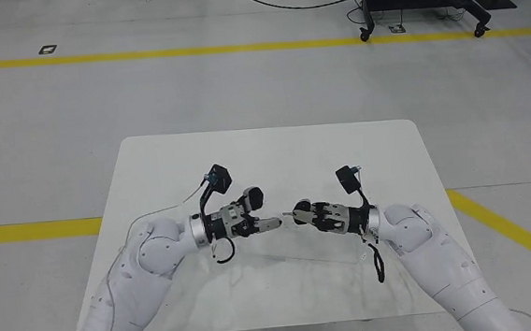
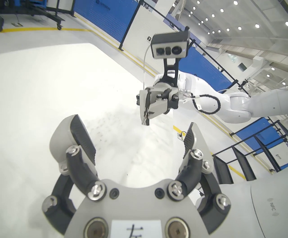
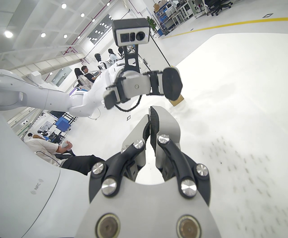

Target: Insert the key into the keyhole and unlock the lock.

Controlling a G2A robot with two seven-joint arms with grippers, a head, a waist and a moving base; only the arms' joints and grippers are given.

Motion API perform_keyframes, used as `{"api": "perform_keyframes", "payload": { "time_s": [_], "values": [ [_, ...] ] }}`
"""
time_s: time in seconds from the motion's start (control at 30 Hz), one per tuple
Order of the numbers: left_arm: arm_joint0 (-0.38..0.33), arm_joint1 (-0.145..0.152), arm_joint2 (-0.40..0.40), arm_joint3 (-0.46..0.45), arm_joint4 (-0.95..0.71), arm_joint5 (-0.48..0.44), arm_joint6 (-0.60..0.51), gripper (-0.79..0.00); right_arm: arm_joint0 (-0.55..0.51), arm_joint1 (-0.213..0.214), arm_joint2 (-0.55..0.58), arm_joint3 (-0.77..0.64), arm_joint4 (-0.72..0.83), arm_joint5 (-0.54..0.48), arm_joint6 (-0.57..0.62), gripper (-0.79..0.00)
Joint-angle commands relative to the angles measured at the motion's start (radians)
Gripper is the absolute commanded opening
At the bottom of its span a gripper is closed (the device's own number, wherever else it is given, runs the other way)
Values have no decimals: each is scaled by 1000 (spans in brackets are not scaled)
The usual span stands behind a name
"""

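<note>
The key (image 2: 144,115), as far as I can make it out, is the thin metal sliver at the tip of the right claw (image 3: 150,119). That claw's pads are pressed together on it, and it hangs above the middle of the counter (image 1: 339,150). The sliver is small, so I take it for the key without being sure.

Facing it, just apart, the left claw (image 2: 133,126) is spread wide with nothing between its pads. The two claws point at each other tip to tip.

Behind the left claw's dark pad, a tan block (image 3: 177,100) lies on the counter. It may be the lock, but I cannot tell.

I judge the task is at its early stage: the key is in hand and nothing is held ready to receive it. Next, I reckon the left claw has to take the lock and turn its keyhole toward the key. The right claw then needs a straight, well-aligned push, since a thin key can slip or twist in the pads.
</note>
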Motion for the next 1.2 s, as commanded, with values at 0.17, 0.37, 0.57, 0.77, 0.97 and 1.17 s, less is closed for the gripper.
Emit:
{"api": "perform_keyframes", "payload": {
  "time_s": [0.17, 0.37, 0.57, 0.77, 0.97, 1.17],
  "values": [
    [174, 64, -281, -361, 184, 256, -189, 0, 0, 0, 0, 0, 0, 0, 0, -785],
    [376, 93, -432, -587, 285, 494, -418, 0, 0, 0, 0, 0, 0, 0, 0, -785],
    [404, 93, -367, -546, 450, 640, -485, 0, 0, 0, 0, 0, 0, 0, 0, -785],
    [355, 87, -285, -473, 568, 711, -498, 0, 0, 0, 0, 0, 0, 0, 0, -785],
    [284, 79, -234, -427, 624, 750, -497, -55, 0, 0, 0, 0, 0, 0, 0, -785],
    [224, 70, -184, -386, 630, 747, -516, -175, 0, 0, 0, 0, 0, 0, 0, -785]
  ]
}}
